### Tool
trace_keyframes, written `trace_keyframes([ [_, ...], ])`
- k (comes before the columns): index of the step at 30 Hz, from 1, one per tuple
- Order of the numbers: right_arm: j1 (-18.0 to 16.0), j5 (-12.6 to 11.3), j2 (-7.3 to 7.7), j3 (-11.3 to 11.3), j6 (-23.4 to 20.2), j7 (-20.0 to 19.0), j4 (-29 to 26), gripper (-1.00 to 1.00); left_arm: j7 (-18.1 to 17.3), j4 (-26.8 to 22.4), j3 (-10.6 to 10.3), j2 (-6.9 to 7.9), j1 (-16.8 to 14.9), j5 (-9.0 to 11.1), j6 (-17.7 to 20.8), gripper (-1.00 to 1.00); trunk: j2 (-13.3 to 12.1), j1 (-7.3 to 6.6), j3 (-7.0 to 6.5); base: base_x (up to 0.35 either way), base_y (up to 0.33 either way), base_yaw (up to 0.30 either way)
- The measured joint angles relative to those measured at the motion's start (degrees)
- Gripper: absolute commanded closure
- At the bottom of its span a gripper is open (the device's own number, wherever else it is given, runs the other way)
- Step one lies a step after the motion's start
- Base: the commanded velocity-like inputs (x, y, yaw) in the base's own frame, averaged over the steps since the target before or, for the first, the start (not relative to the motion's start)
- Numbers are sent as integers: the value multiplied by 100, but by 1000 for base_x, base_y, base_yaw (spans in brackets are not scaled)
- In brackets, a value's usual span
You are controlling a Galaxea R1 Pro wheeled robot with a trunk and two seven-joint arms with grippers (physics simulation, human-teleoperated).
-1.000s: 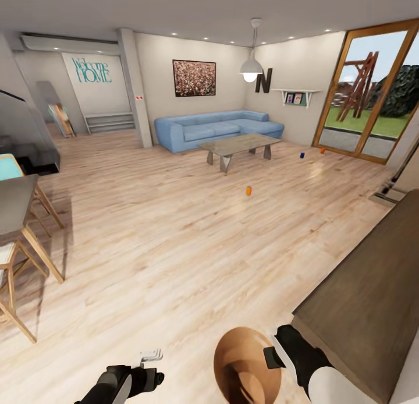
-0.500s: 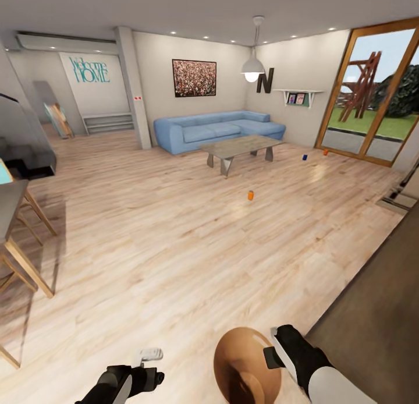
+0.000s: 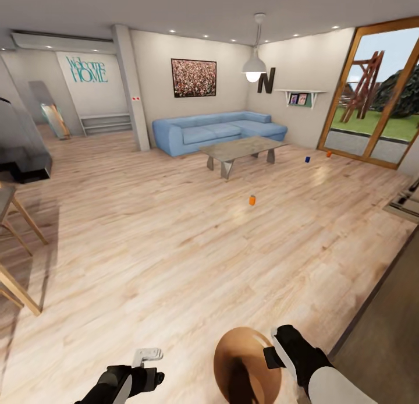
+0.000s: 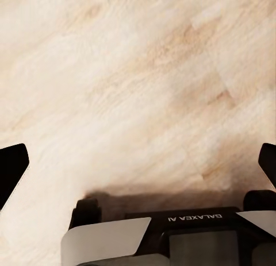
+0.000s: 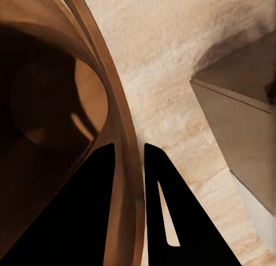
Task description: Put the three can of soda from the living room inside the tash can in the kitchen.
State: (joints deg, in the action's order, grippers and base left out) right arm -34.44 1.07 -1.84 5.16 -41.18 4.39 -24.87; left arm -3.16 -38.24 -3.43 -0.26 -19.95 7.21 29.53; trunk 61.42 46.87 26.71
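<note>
Our right gripper [image 5: 127, 180] has its jaws pinched on the rim of the bin [image 3: 244, 366], one finger inside the wall and one outside, so we carry the bin low in front of us with its mouth tipped up. Our left gripper [image 4: 138, 162] hangs over bare floor [image 3: 145, 229] with its jaws spread wide and nothing between them. Outward from there, the nearest can [image 3: 252, 200], orange, stands upright on the planks well ahead and slightly to our right, its long axis vertical. Farther off, past the coffee table [image 3: 241, 148], a blue can [image 3: 307, 159] and a second orange can [image 3: 329, 154] stand near the glass doors [image 3: 372, 101], also to the right. All three lie well apart from both grippers, so we judge driving forward comes first; the free left arm is the one available to pick, though the cans sit rather on the right arm's side.
</note>
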Motion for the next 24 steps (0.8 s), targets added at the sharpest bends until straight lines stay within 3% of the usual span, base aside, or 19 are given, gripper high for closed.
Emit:
trace_keyframes([
  [24, 0, 5, -5, 0, 2, 0, 0, 100, 0, 0, 0, 0, 0, 0, 0, -100, 0, 0, 0, 344, 0, 22],
])
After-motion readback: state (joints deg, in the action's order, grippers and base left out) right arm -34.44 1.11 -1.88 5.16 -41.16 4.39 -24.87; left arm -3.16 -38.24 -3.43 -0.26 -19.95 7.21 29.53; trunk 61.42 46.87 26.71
